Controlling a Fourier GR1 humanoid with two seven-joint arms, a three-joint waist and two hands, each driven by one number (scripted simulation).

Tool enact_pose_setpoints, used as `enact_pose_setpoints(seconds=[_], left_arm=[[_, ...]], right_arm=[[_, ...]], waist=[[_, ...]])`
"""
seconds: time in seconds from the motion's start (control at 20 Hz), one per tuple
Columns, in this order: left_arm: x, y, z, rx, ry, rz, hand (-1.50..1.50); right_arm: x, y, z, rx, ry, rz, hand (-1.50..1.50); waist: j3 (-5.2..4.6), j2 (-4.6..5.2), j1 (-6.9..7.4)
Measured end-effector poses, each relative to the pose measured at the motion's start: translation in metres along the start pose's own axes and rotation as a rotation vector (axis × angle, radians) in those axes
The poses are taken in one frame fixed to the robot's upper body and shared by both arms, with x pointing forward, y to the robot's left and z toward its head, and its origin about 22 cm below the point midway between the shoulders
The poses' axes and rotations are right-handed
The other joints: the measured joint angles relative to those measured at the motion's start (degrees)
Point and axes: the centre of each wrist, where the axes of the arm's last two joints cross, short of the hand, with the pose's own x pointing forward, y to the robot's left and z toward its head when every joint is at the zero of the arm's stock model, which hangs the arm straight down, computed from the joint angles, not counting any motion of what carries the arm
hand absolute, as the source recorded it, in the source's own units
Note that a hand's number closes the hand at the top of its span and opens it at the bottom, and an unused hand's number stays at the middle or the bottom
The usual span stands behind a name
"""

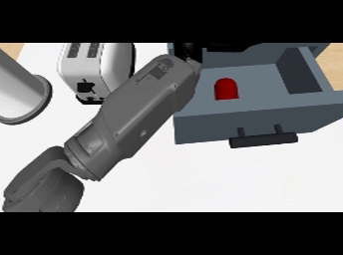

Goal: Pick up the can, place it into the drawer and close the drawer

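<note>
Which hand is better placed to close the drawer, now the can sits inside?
Probably the left. The left hand is at the back left corner of the open drawer, by the can inside, though it must come round to the handle at the front. The right hand is not in view.

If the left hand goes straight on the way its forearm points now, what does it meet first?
Most likely the far left wall of the drawer; the left hand shows at that corner. The can lies right of this line. Height is unclear, so it may pass above.
</note>
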Motion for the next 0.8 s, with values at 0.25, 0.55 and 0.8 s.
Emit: enact_pose_setpoints(seconds=[0.25,0.55,0.8], left_arm=[[0.009,-0.005,0.001,-0.016,-0.037,0.020,-1.50],[0.015,-0.010,0.002,-0.017,-0.059,0.034,-1.50],[0.019,-0.010,0.002,-0.017,-0.041,0.054,-1.50]], right_arm=[[0.010,0.014,-0.017,0.051,-0.079,0.109,-1.50],[0.016,0.036,-0.044,0.098,-0.119,0.271,-1.50],[0.011,0.059,-0.067,0.132,-0.126,0.399,-1.50]], waist=[[-0.04,-0.04,1.26],[-0.06,-0.11,2.86],[-0.08,-0.26,3.99]])
